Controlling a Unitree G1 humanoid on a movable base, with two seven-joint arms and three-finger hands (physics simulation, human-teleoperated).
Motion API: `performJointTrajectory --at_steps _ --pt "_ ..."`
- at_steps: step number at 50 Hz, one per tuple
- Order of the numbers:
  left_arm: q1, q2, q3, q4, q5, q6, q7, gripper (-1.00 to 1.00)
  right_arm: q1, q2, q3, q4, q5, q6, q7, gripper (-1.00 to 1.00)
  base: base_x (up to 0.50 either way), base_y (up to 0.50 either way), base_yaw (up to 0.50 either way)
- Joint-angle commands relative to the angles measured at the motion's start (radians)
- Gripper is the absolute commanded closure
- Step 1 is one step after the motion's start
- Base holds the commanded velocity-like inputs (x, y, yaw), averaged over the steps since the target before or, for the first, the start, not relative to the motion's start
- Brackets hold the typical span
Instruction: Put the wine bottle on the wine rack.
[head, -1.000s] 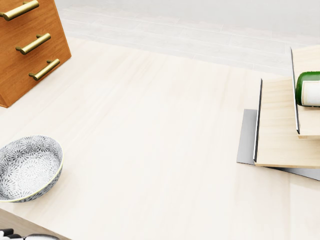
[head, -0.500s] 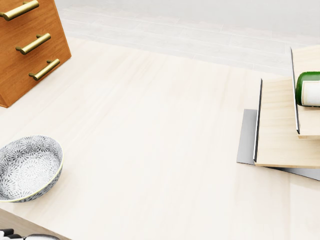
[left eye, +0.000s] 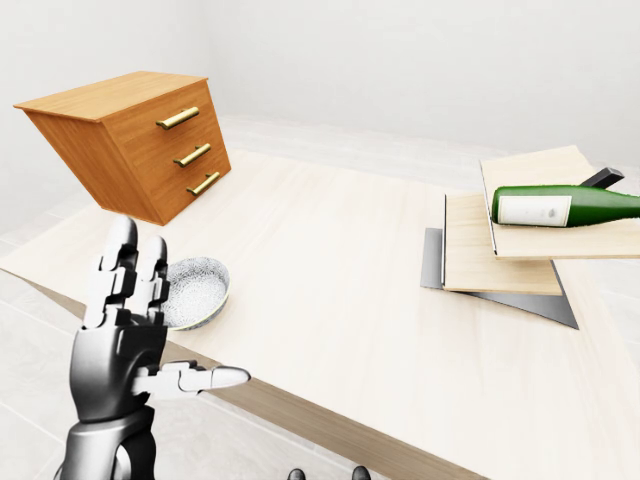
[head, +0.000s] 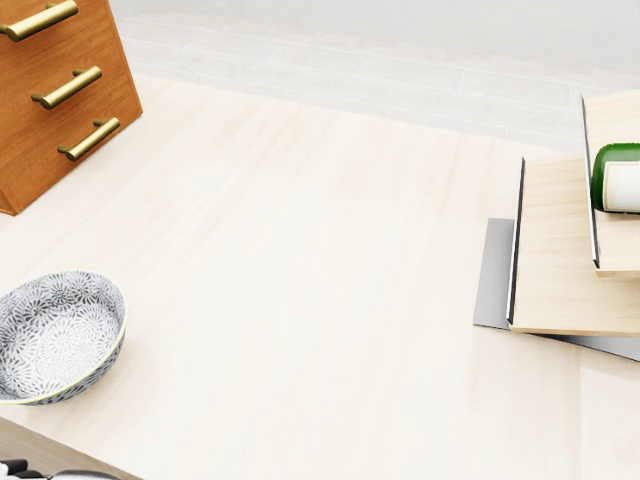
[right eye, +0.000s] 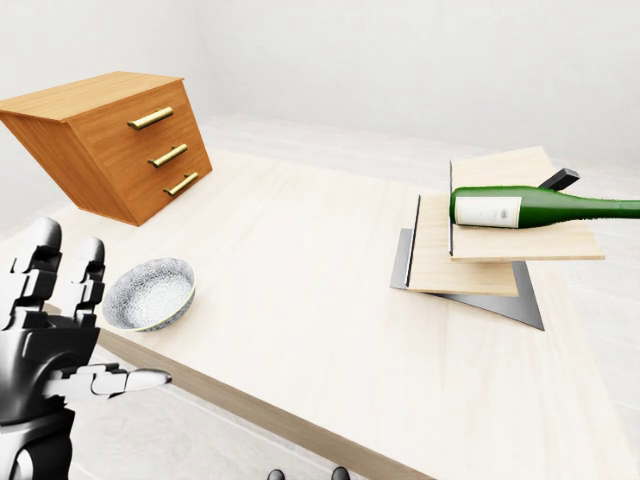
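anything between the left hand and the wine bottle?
Nothing visible blocks it. The grey three-finger left hand is raised open at the table's near edge. The patterned grey bowl sits just beside it; bare pale tabletop runs across to the green wine bottle lying on the stepped wooden rack.

A bare simulated room with home-like furnishings: plain white walls (left eye: 420, 60) and a pale tiled floor (left eye: 40, 350) surround a light wooden table (left eye: 330, 260) bearing a small three-drawer wooden chest (left eye: 135, 140) with brass handles, a patterned ceramic bowl (left eye: 195, 290), and a stepped wooden wine rack (left eye: 505, 250) holding a green wine bottle (left eye: 565, 205).
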Motion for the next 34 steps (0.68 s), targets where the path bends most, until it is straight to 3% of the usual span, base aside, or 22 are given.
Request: performJointTrajectory --at_steps 1,9,19,26,34 --pt "0.003 -0.001 -0.001 -0.015 -0.001 0.0 0.001 -1.0 -0.044 -0.088 0.025 -0.102 0.156 0.0 -0.086 -1.0 0.0 0.0 0.0" --pt "0.002 -0.004 -0.005 -0.013 0.002 0.0 0.001 -1.0 -0.034 -0.208 0.049 -0.176 0.323 0.0 -0.086 -1.0 0.0 0.0 0.0" --pt "0.014 -0.007 0.0 0.0 -0.002 0.0 -0.008 -1.0 0.08 -0.306 -0.021 -0.289 0.498 0.0 -0.086 -1.0 0.0 0.0 0.0" --pt "0.018 -0.009 0.006 -0.002 -0.006 0.0 -0.013 -1.0 0.149 -0.331 -0.104 -0.337 0.518 0.0 -0.086 -1.0 0.0 0.0 0.0" --pt "0.019 -0.011 0.0 0.003 0.0 0.0 -0.017 -1.0 0.137 -0.331 -0.184 -0.381 0.519 0.0 -0.084 -1.0 0.0 0.0 0.0"
